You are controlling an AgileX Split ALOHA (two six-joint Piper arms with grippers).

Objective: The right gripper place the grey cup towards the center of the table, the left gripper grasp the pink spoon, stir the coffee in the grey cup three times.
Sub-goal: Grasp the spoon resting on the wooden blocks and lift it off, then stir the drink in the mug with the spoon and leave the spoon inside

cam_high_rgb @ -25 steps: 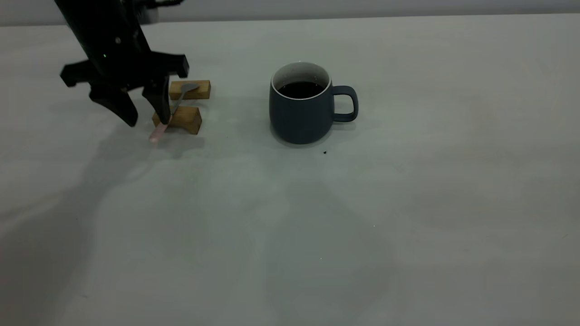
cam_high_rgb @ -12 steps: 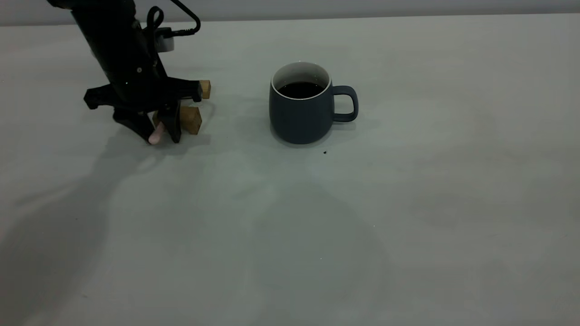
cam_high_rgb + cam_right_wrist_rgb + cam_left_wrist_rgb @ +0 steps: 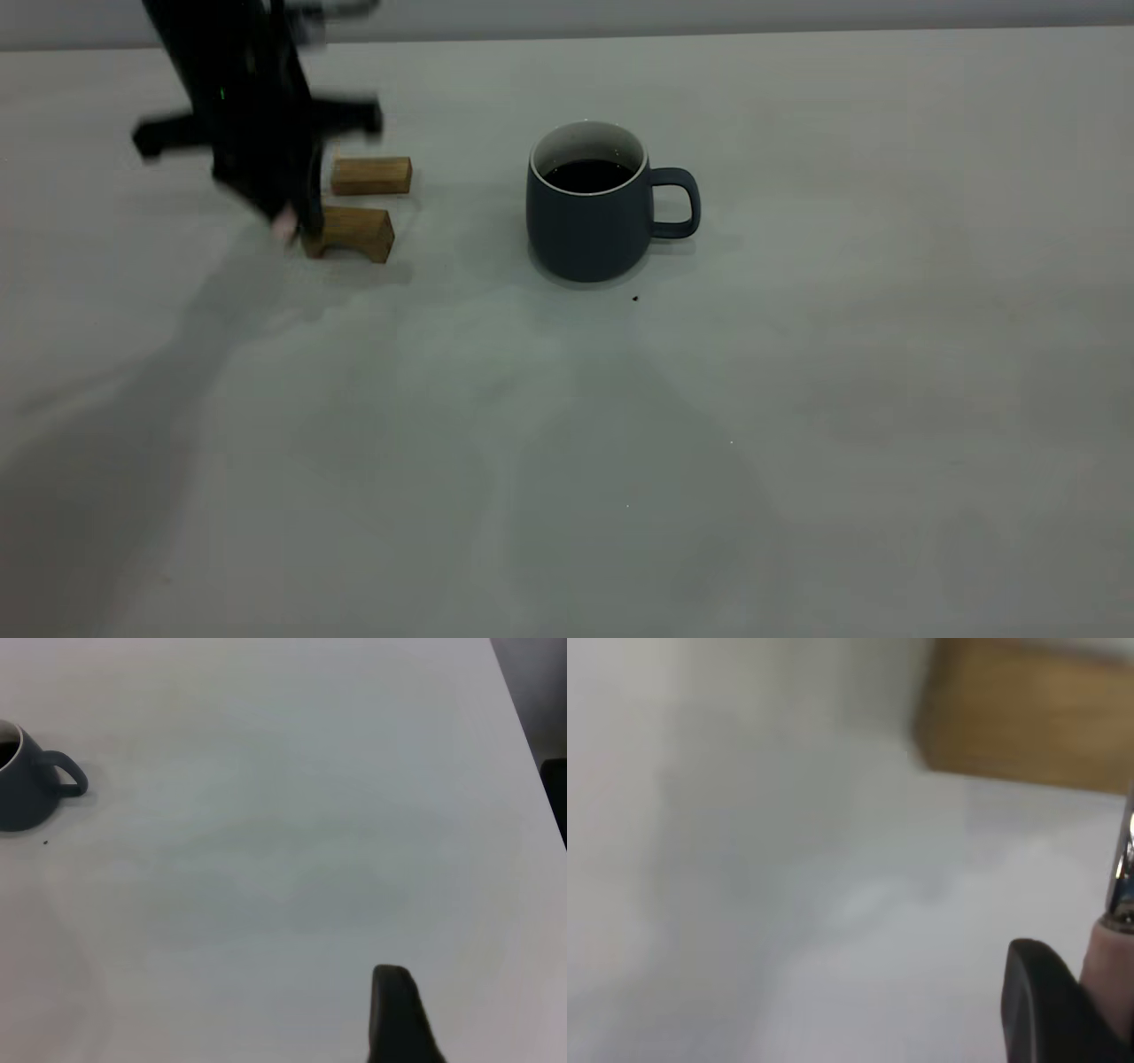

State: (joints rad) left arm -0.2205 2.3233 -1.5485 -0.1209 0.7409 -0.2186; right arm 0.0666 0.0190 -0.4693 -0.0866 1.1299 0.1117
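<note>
- The left gripper hangs above the two wooden blocks at the table's left side, its black fingers pinched on the pink spoon, whose pale handle end peeks out just below the fingertips.
- The left wrist view confirms the hold: pink handle clamped against a dark finger, with the shiny metal neck running out of frame past one block.
- The grey cup stands upright near the centre of the table, handle toward the right arm's side, coffee dark and calm well below the white rim. So the cup placement looks done; carrying the spoon over is the step in hand.
- To do it well: lift clear of the blocks before crossing, so neither gets knocked.
- Bring the spoon across high enough to clear the rim, then lower the bowl straight into the middle of the opening.
- Stir in small circles away from the wall; a nudge at the rim could slide or tip the cup and spill.
- The grip sits near the handle's end, so the spoon may pivot; slow motion is safer.
- The right gripper waits off to the side, well away from the cup; only one dark finger shows, so I cannot tell how it is set.
- The surface is pale, matte and flat, with a tiny dark speck just in front of the cup. Behind the table, only a plain grey wall.
</note>
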